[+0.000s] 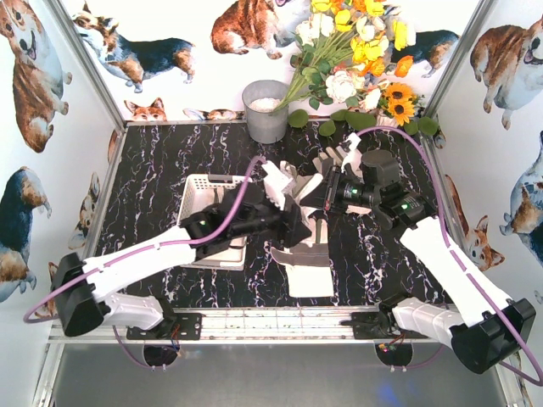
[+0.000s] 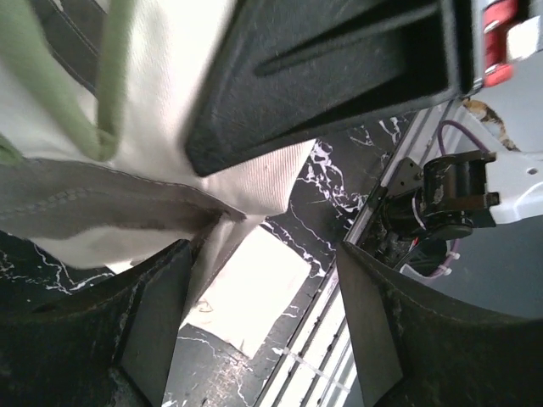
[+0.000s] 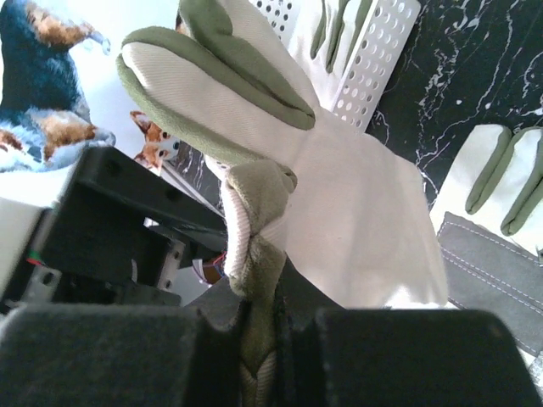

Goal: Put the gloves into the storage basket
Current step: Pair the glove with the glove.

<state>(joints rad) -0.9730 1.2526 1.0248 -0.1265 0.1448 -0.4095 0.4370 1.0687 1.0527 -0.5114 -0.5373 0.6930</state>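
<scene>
Just right of the storage basket (image 1: 204, 188), as the top view has it, the right gripper (image 1: 316, 201) is holding one cream work glove (image 1: 278, 181) up off the black marble table (image 1: 170, 161). In the right wrist view its jaws are pressing together on a single grey-green finger of that glove (image 3: 339, 195), and the palm and other fingers are fanning up and away from the pinch. The left gripper (image 1: 297, 222) is sitting just below and beside the same glove, on the side nearer the basket's right wall. Its jaws are standing spread. In the left wrist view a fold of the lifted glove (image 2: 110, 203) is hanging down against the left finger (image 2: 153, 322), while the other finger (image 2: 373, 314) is standing apart from the fabric.

A second glove (image 1: 310, 270) is lying flat on the table, right of the basket and nearer the arm bases, under the two grippers. It is showing between the left gripper's fingers as a pale sheet (image 2: 254, 288), and at the right edge of the right wrist view with its grey cuff patch (image 3: 501, 186). More gloves (image 1: 335, 159) are lying in a loose heap farther right of the basket, toward the back wall.

Behind the lifted glove in the right wrist view, the basket's perforated white plastic (image 3: 382, 59) is showing, and another glove (image 3: 327, 30) is lying across it; whether it is fully inside I cannot tell. Beyond the basket, at the back edge, a grey metal bucket (image 1: 265, 114) is standing beside a bunch of artificial flowers (image 1: 356, 42).
</scene>
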